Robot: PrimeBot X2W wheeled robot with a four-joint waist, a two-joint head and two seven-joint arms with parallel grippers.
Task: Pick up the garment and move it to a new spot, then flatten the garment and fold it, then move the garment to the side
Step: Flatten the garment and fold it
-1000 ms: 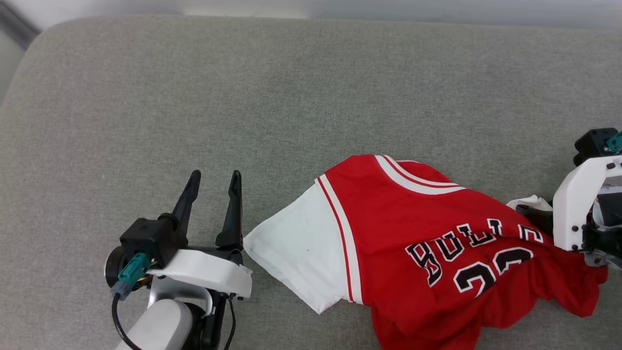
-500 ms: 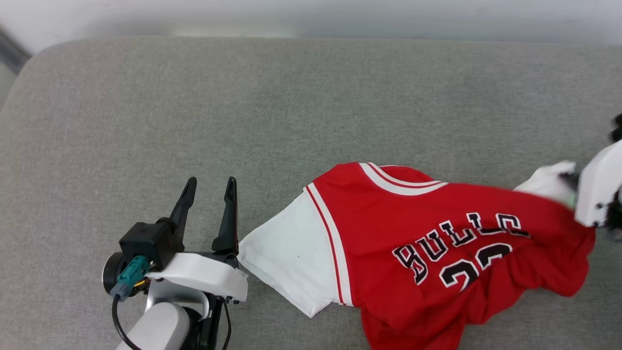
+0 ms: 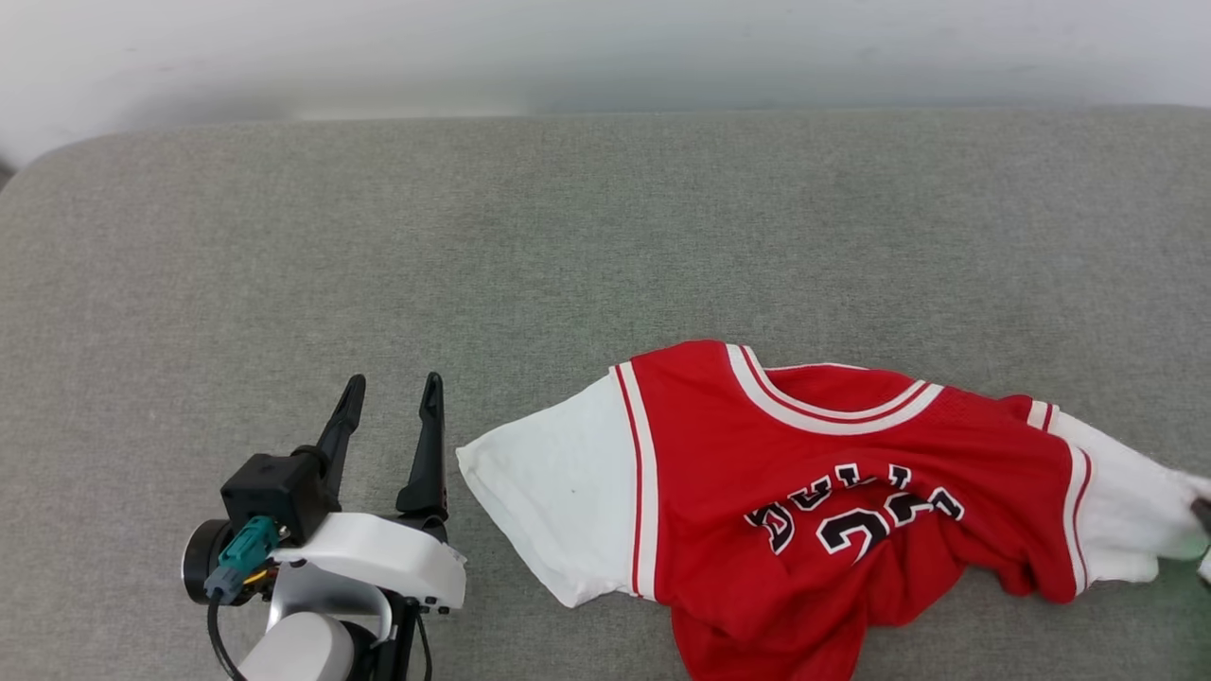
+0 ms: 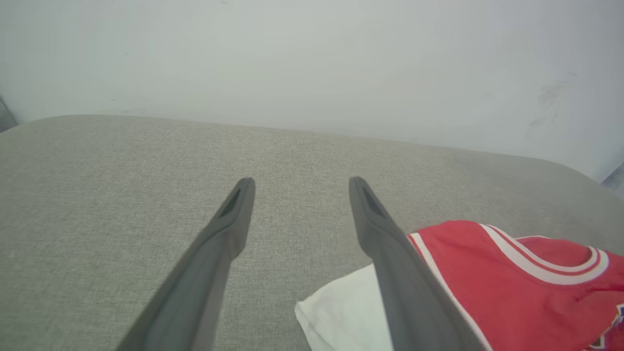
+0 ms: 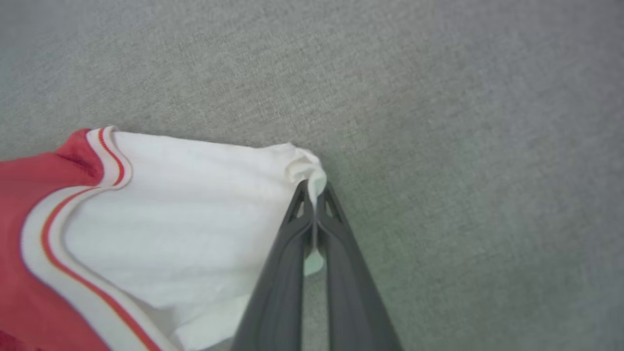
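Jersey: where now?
Jersey lies lower right in head view on the grey cushion; right claw pinches one sleeve, open left claw beside the other.

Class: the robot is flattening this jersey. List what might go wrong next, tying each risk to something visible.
1. The right gripper is shut on just a corner of the white sleeve of the jersey; so small a pinch may slip under tension.
2. The left gripper is open beside the other sleeve, holding nothing, so pulling may drag the whole jersey instead of stretching it.
3. The lettering is creased; folding now would likely trap wrinkles.
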